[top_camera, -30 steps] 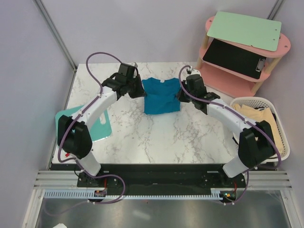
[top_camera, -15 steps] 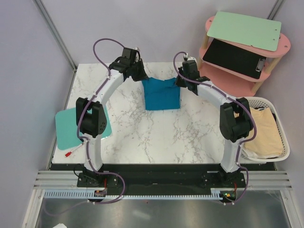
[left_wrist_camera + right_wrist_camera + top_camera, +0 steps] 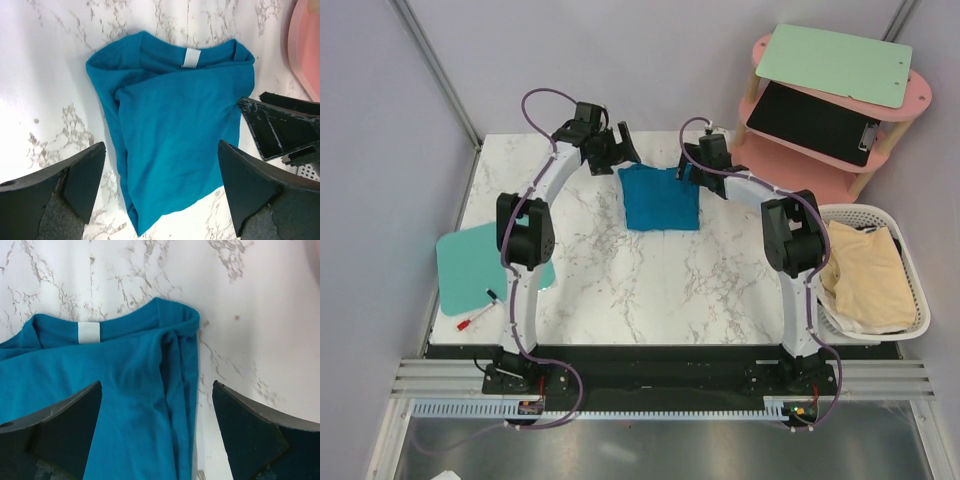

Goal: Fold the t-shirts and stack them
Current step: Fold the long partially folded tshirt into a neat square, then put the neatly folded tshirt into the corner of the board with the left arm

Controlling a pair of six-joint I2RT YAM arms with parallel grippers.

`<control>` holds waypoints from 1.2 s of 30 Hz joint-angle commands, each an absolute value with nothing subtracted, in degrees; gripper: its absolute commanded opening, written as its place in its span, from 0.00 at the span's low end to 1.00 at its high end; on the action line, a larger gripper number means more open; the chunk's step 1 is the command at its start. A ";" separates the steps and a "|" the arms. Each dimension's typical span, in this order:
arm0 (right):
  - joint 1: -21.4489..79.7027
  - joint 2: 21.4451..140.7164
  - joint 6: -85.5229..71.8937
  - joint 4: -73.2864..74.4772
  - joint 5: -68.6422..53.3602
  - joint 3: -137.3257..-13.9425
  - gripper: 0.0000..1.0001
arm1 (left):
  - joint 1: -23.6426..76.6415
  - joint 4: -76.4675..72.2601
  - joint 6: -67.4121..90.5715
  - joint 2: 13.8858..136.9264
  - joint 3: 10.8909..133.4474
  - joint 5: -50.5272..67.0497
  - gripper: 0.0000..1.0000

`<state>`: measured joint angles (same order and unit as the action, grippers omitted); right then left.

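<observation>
From above, the folded teal t-shirt lies far-centre on the marble table; the white basket at right holds cream t-shirts. Left wrist: the left gripper gapes wide above the teal t-shirt. Right wrist: the right gripper is likewise spread over its collar corner
</observation>
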<state>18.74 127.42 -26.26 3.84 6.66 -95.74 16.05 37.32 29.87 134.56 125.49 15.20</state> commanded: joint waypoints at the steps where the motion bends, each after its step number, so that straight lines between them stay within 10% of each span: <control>1: 18.72 114.36 -26.19 -3.60 9.41 -87.64 0.98 | 17.75 34.38 26.37 122.62 115.18 15.56 1.00; 5: 18.81 105.84 -26.54 -3.34 8.70 -79.38 0.98 | 23.45 33.84 22.51 117.43 108.55 10.30 0.92; 9: 18.90 96.27 -25.32 -0.80 10.28 -72.08 0.98 | 31.62 34.28 21.09 118.56 107.93 4.49 0.02; 36: 18.98 81.30 -21.80 8.35 18.81 -61.26 0.98 | 34.37 39.90 30.49 147.92 136.85 11.32 0.02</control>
